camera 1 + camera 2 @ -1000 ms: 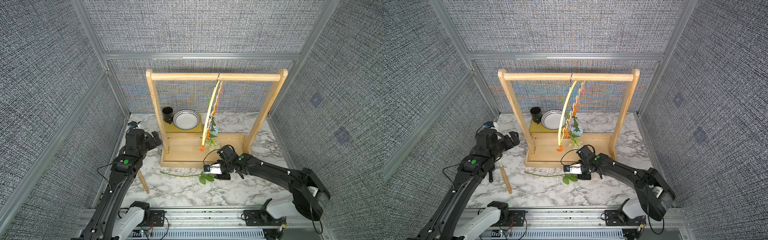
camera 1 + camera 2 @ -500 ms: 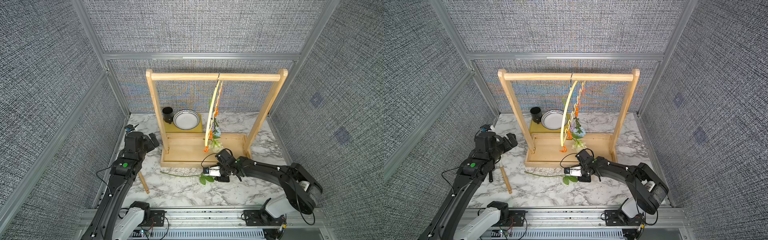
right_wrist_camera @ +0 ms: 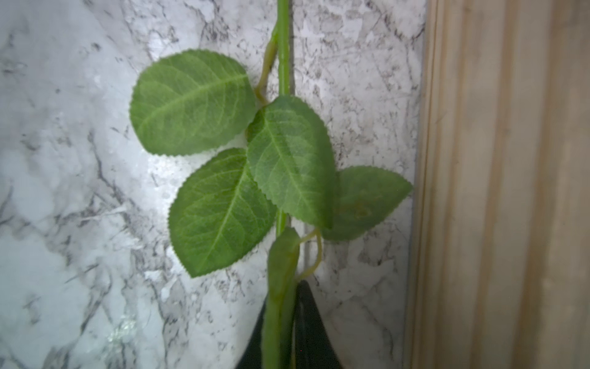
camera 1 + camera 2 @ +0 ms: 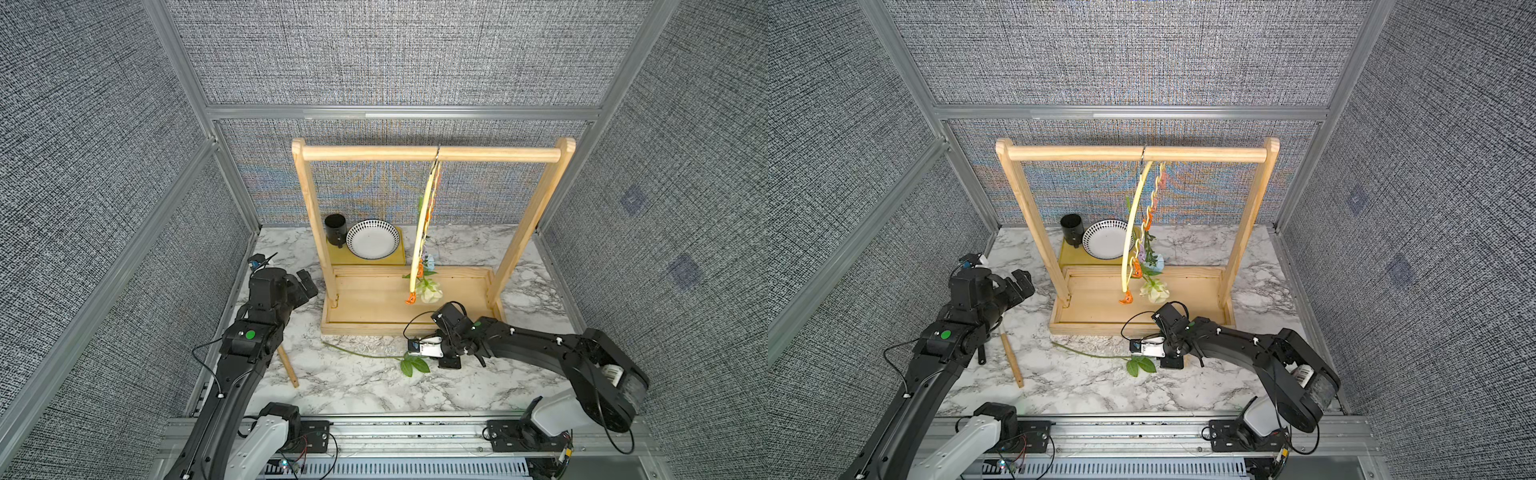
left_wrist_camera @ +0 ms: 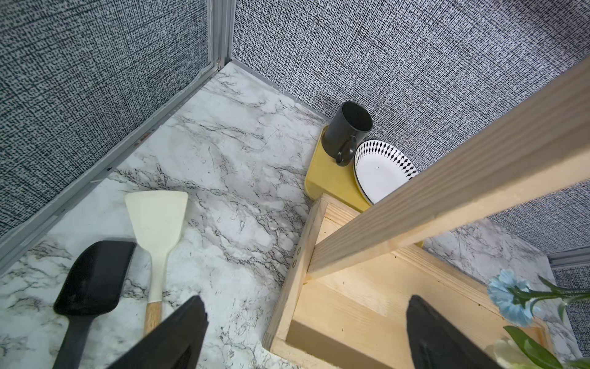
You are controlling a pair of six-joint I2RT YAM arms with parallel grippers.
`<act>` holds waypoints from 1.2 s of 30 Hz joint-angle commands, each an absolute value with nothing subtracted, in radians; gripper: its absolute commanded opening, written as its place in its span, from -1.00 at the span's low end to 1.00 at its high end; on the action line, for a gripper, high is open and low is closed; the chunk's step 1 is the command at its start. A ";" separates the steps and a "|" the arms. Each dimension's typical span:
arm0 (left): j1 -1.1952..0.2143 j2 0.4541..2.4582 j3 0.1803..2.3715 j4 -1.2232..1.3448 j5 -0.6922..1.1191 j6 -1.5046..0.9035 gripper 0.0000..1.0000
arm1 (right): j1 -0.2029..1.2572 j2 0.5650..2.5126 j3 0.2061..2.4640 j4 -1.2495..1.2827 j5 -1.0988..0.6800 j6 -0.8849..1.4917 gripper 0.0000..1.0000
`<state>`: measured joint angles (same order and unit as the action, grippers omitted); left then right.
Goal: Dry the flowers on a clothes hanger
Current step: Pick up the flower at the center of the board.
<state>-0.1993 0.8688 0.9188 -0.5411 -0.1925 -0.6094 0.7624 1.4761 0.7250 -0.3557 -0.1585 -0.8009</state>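
Green long stem (image 3: 282,48): lay on the white marble tabletop (image 4: 353,390), pinched in the closed jaws of the right gripper (image 3: 282,342); broad serrated leaves (image 3: 287,159) spread just ahead of the fingertips.
Pale wooden rack (image 4: 415,154): its base tray edge ran just beside those jaws.
Pale yellow curved hanger (image 4: 1124,270): hung from the rack's top bar, above and beyond the right jaws, with a cream rose head (image 4: 1154,291) and a light blue bloom (image 5: 507,300) dangling.
Left gripper (image 5: 305,316): jaws wide apart and empty, tray corner beneath them; a white spatula (image 5: 156,217) and a black spatula (image 5: 92,281) lay beside one jaw.
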 commanded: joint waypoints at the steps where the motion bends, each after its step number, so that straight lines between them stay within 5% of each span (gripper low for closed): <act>1: -0.197 0.859 0.911 -0.550 -0.204 -0.618 1.00 | 0.768 1.420 0.700 -0.348 -0.172 -0.771 -0.85; 10: -0.196 0.798 0.957 -0.588 -0.143 -0.581 1.00 | 0.772 1.192 0.617 -0.248 -0.311 -0.653 -0.87; 20: -0.196 0.754 1.292 -0.810 -0.171 -0.455 1.00 | 0.772 1.073 0.554 -0.022 -0.419 -0.503 -0.86; 28: -0.199 0.714 1.323 -0.771 -0.082 -0.366 1.00 | 0.779 0.958 0.470 0.320 -0.449 -0.282 -0.86; 36: -0.268 0.735 1.328 -0.483 0.675 -0.184 1.00 | 0.794 0.866 0.368 0.607 -0.403 -0.096 -0.86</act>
<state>-0.2535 0.7254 1.3300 -0.6235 0.3183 -0.2813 0.7872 0.8799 0.3893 0.4255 -0.4149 -0.1967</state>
